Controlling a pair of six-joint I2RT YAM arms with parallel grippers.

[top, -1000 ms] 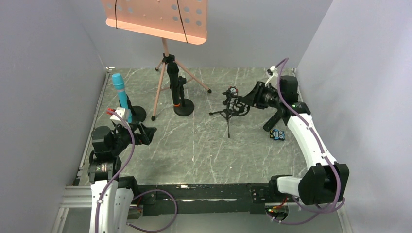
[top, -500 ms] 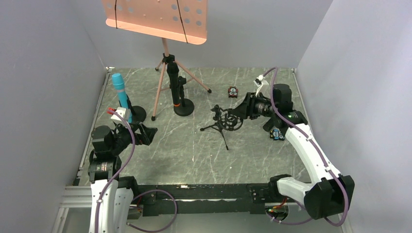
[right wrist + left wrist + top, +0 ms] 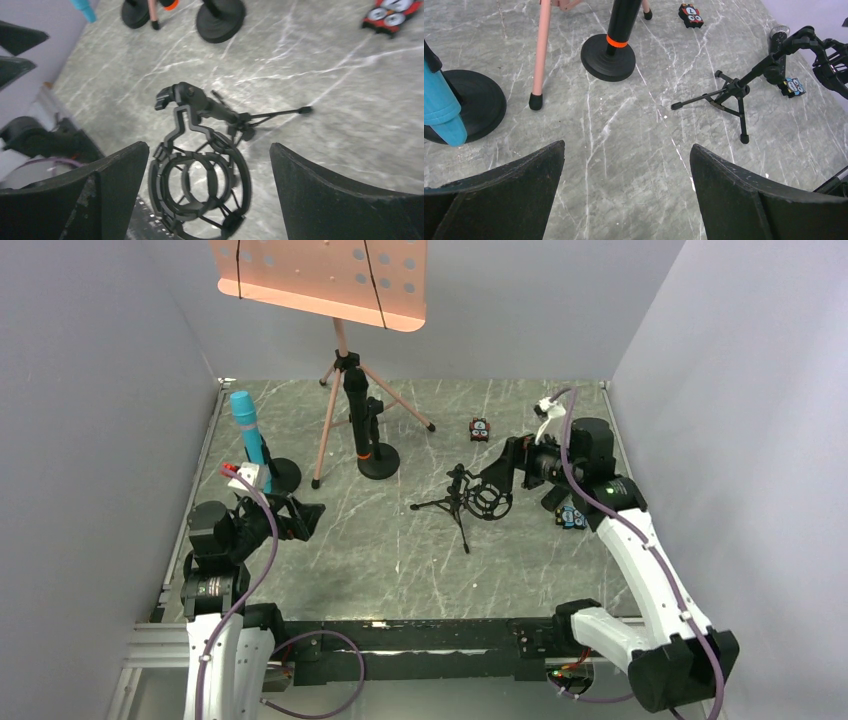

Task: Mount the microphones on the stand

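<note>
A cyan-blue microphone (image 3: 246,428) stands in a round black base at the left. A black microphone with an orange ring (image 3: 358,425) stands in a second round base (image 3: 608,57). Partly hidden behind the small stand lies a third microphone with a silver mesh head (image 3: 778,34). The small black tripod stand (image 3: 455,505) rests on the table, its shock-mount ring (image 3: 200,182) empty. My right gripper (image 3: 209,150) is open around that ring, the fingers apart from it. Over bare table at the near left, my left gripper (image 3: 627,145) is open and holds nothing.
An orange music stand (image 3: 320,275) on thin tripod legs (image 3: 540,55) rises at the back, one foot between the two round bases. A red toy block (image 3: 480,428) lies behind the small stand. A blue one (image 3: 571,518) lies by the right arm. Grey walls close in three sides.
My right gripper carried the small tripod stand leftward and nearer, set it on the table and opened, letting go of the shock mount. The left arm has stayed still.
</note>
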